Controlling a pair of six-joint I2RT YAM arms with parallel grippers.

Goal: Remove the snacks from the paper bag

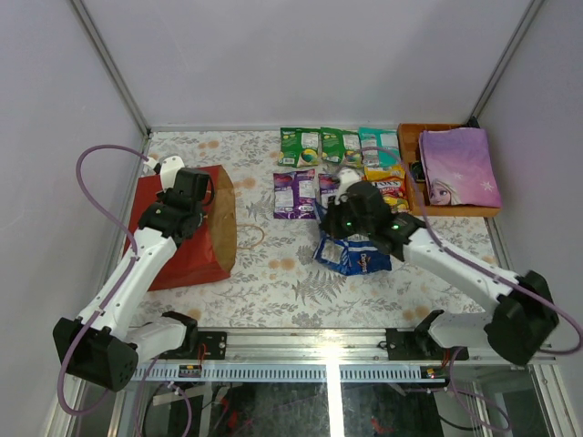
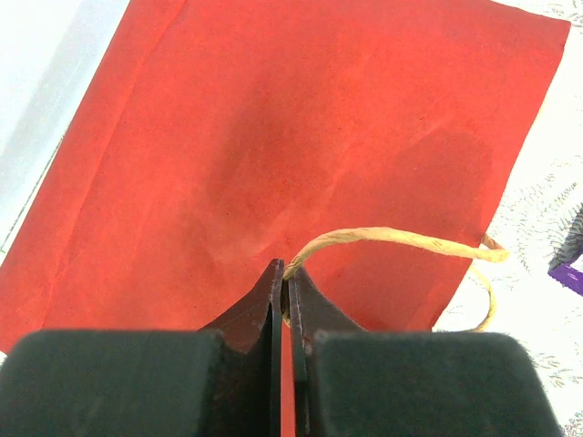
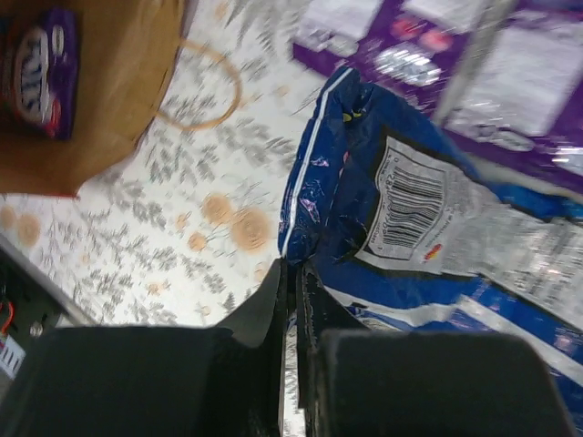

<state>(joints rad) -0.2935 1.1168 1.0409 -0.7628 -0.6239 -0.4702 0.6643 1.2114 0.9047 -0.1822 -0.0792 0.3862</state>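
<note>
Both grippers clamped: one on the bag, one on a snack

Left gripper (image 2: 285, 270) is pinched shut on the twine handle of the red paper bag (image 1: 182, 259). The bag lies on its side at the table's (image 1: 273, 291) left edge, mouth toward the middle, with one purple packet (image 3: 36, 73) inside. Right gripper (image 3: 291, 270) is clenched on the edge of the blue snack bag (image 1: 353, 257), mid-table. Green, teal, purple and yellow-red packets (image 1: 339, 144) lie by the far edge.
</note>
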